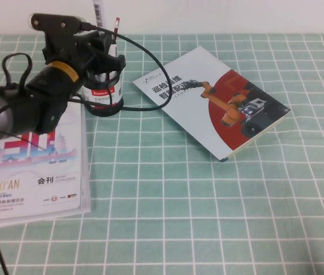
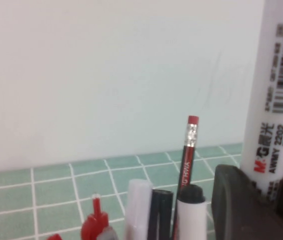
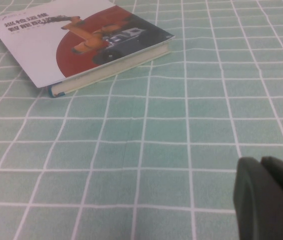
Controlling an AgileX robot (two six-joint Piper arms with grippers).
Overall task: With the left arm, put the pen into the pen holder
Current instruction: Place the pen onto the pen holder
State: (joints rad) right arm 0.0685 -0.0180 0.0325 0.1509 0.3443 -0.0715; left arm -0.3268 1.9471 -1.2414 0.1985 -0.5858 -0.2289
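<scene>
- The black left gripper (image 1: 100, 43) is hovering directly over the small round black mesh pen holder (image 1: 104, 94) with the red-and-white label, near the far edge of the green-and-white checked tablecloth (image 1: 208, 195), toward its far left corner.
- Its fingers (image 2: 241, 200) are pinching the thick white marker pen (image 2: 277, 100) with black print on the barrel, holding it upright above the holder; the pen's lower end is hidden behind the gripper.
- A slim red pencil (image 2: 187, 155) with a red eraser tip is standing in the holder, beside other white and black markers (image 2: 151, 210).
- The holder is sitting just beside the far right corner of a white catalogue (image 1: 42, 172) lying along the cloth's left edge.
- A white-and-red book (image 1: 213, 100) showing an orange robot arm is lying flat and angled, right of the holder, near the far edge.
- The dark right gripper (image 3: 269, 200) is hanging low over bare cloth, well apart from the book; its two fingers are resting pressed together.
</scene>
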